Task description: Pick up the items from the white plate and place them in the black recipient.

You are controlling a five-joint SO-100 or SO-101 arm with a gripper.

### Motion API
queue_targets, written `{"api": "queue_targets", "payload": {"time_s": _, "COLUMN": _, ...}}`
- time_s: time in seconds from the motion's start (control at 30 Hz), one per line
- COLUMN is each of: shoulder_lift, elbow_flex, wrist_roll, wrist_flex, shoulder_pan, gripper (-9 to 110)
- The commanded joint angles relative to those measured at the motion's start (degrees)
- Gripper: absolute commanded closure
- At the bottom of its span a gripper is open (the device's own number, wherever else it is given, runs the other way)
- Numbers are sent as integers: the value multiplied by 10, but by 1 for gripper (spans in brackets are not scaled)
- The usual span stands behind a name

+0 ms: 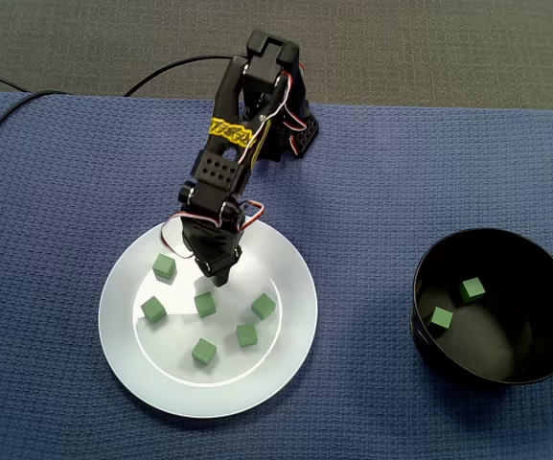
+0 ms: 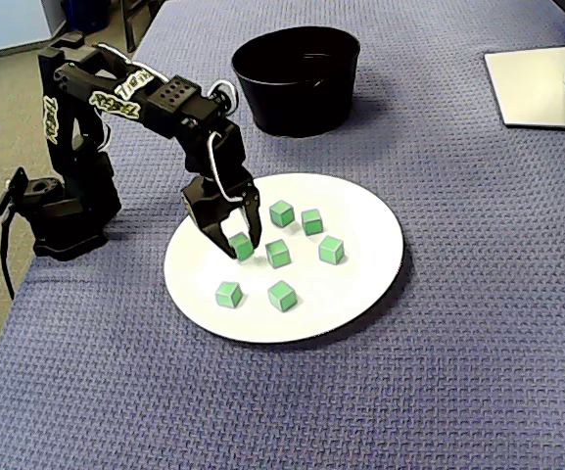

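A white plate [image 1: 123,326] [image 2: 370,230] lies on the blue cloth with several green cubes on it, such as one cube [image 1: 205,304] [image 2: 278,253]. My gripper [image 1: 220,278] [image 2: 243,247] points down onto the plate's near-arm side. In a fixed view its two fingers press against the sides of one green cube [image 2: 242,246], which is still at plate level. From above, the gripper hides that cube. The black bowl [image 1: 429,335] [image 2: 297,103] stands apart from the plate and holds two green cubes [image 1: 472,288] [image 1: 441,318].
The arm's base [image 1: 290,134] [image 2: 62,211] stands at the cloth's edge with cables trailing off. A white monitor stand [image 2: 546,83] sits at one far corner. Blue cloth separates the plate from the bowl.
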Motion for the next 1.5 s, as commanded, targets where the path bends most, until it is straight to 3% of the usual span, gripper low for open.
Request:
{"api": "queue_targets", "payload": {"time_s": 0.0, "shoulder_lift": 103, "elbow_flex": -29, "wrist_roll": 36, "wrist_flex": 69, "shoulder_pan": -6, "gripper": 102}}
{"api": "queue_targets", "payload": {"time_s": 0.2, "shoulder_lift": 273, "elbow_flex": -105, "wrist_roll": 134, "wrist_flex": 124, "shoulder_pan": -56, "gripper": 102}}
{"api": "queue_targets", "payload": {"time_s": 0.43, "shoulder_lift": 345, "elbow_flex": -218, "wrist_roll": 299, "wrist_flex": 121, "shoulder_pan": -287, "gripper": 102}}
{"api": "queue_targets", "payload": {"time_s": 0.63, "shoulder_lift": 296, "elbow_flex": -282, "wrist_roll": 225, "wrist_flex": 34, "shoulder_pan": -514, "gripper": 102}}
{"api": "queue_targets", "payload": {"time_s": 0.77, "shoulder_lift": 153, "elbow_flex": -371, "wrist_roll": 165, "wrist_flex": 8, "shoulder_pan": -599, "gripper": 102}}
{"api": "queue_targets", "payload": {"time_s": 0.93, "shoulder_lift": -40, "elbow_flex": -504, "wrist_roll": 162, "wrist_flex": 35, "shoulder_pan": -630, "gripper": 102}}
{"api": "queue_targets", "payload": {"time_s": 1.17, "shoulder_lift": -116, "elbow_flex": -463, "wrist_roll": 136, "wrist_flex": 11, "shoulder_pan": -629, "gripper": 102}}
{"api": "queue_targets", "payload": {"time_s": 1.2, "shoulder_lift": -120, "elbow_flex": -458, "wrist_roll": 136, "wrist_flex": 11, "shoulder_pan": -628, "gripper": 100}}
{"api": "queue_targets", "payload": {"time_s": 1.3, "shoulder_lift": -100, "elbow_flex": -433, "wrist_roll": 120, "wrist_flex": 14, "shoulder_pan": -624, "gripper": 78}}
{"api": "queue_targets", "payload": {"time_s": 1.47, "shoulder_lift": 19, "elbow_flex": -408, "wrist_roll": 116, "wrist_flex": 43, "shoulder_pan": -580, "gripper": 67}}
